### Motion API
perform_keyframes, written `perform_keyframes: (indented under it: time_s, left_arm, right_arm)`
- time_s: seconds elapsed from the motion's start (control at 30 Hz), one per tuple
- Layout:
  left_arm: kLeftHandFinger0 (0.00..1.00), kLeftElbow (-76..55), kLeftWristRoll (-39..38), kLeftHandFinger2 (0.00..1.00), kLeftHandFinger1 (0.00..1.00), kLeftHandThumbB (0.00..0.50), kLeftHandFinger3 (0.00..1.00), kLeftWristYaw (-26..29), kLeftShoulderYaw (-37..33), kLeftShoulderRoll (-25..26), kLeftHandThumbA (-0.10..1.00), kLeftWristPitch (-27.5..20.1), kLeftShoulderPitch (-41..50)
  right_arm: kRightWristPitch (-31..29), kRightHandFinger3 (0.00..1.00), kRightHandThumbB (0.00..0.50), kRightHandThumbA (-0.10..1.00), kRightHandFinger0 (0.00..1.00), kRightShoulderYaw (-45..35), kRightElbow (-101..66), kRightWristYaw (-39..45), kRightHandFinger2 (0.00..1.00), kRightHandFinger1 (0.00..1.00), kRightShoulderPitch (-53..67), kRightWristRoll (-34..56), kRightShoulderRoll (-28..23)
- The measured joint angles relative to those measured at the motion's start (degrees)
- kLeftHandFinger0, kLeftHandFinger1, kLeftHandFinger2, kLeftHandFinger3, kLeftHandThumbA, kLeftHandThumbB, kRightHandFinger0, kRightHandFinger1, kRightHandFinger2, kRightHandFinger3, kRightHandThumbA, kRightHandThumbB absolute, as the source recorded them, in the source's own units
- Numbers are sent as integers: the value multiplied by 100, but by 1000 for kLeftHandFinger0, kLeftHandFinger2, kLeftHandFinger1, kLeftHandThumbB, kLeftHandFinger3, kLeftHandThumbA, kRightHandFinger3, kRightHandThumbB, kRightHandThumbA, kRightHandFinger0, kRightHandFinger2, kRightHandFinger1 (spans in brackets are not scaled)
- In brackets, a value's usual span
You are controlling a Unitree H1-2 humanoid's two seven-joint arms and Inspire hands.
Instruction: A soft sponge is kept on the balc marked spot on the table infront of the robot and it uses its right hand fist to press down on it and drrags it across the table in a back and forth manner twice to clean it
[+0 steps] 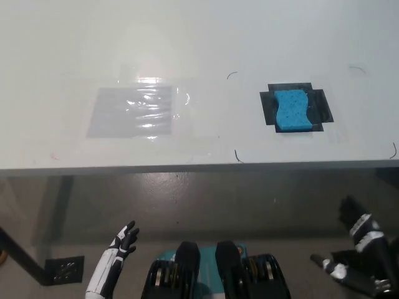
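Note:
A blue sponge [293, 111] with pinched sides lies on a black taped patch [323, 106] at the right of the white table [187, 37]. My black right hand [358, 249] hangs low at the bottom right, below the table's front edge and well short of the sponge, its fingers spread apart. The white left hand [123, 243] rests at the lower left, also below the table edge, open with fingers apart and nothing in it.
A grey patch under shiny clear film [140, 111] covers the table's left middle. Small pen marks [237, 156] dot the surface near the front edge. The table's front edge [187, 167] runs across the picture, with the floor below.

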Motion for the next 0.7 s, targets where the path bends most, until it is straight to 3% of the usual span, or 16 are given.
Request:
perform_keyframes:
  time_s: [0.1,0.2,0.23,0.27,0.3,0.33,0.37,0.4,0.43,0.47,0.5,0.53,0.63,0.7]
  left_arm:
    - [1000,5,0,1000,1000,113,1000,0,0,-1,1000,6,1]
    - [1000,14,0,1000,1000,94,1000,0,0,-2,1000,9,2]
    - [1000,21,0,1000,1000,98,1000,0,0,-2,1000,9,3]
    - [1000,26,1,1000,1000,103,1000,0,0,-2,1000,9,5]
    - [1000,34,1,1000,1000,103,1000,0,0,-2,1000,8,5]
    - [1000,36,0,1000,1000,92,1000,0,0,-2,1000,8,9]
    - [1000,38,0,1000,1000,89,1000,0,2,-2,1000,7,13]
    - [1000,39,0,1000,1000,88,1000,0,2,-2,1000,7,13]
    - [1000,38,0,1000,1000,80,1000,0,2,-5,1000,8,12]
    - [1000,38,0,1000,1000,71,1000,0,1,-9,1000,8,11]
    - [1000,38,0,1000,1000,78,1000,0,1,-15,1000,8,11]
    - [1000,38,0,1000,1000,81,1000,0,1,-17,1000,8,11]
    - [1000,39,-1,1000,1000,98,1000,0,2,-15,1000,8,12]
    - [1000,39,0,1000,1000,92,1000,0,4,-12,1000,8,12]
  right_arm:
    - [78,1000,398,1000,1000,-160,-708,-10,1000,1000,9,197,-240]
    - [193,1000,496,1000,1000,-344,-1283,-42,1000,1000,-56,351,-536]
    - [245,1000,487,1000,1000,-442,-1513,-63,1000,1000,-126,421,-670]
    - [296,1000,441,1000,1000,-517,-1679,-83,1000,1000,-210,478,-778]
    - [360,1000,444,1000,1000,-608,-1881,-111,1000,1000,-342,561,-911]
    - [427,1000,380,1000,1000,-699,-2082,-163,1000,1000,-519,647,-1037]
    - [490,1000,339,1000,827,-778,-2252,-224,1000,1000,-711,731,-1131]
    - [561,965,217,961,406,-852,-2417,-286,965,737,-940,818,-1202]
    - [618,782,155,988,171,-920,-2550,-375,749,527,-1187,886,-1242]
    - [664,419,181,1000,123,-969,-2642,-443,328,236,-1398,935,-1257]
    - [744,220,181,1000,25,-1026,-2758,-550,145,47,-1757,1020,-1259]
    - [806,23,197,1000,1,-1042,-2823,-609,7,2,-2005,1086,-1260]
    - [1060,0,225,1000,0,-1048,-2908,-817,0,0,-2781,1359,-1285]
    - [1265,0,199,1000,0,-1042,-2904,-957,0,0,-3391,1503,-1273]
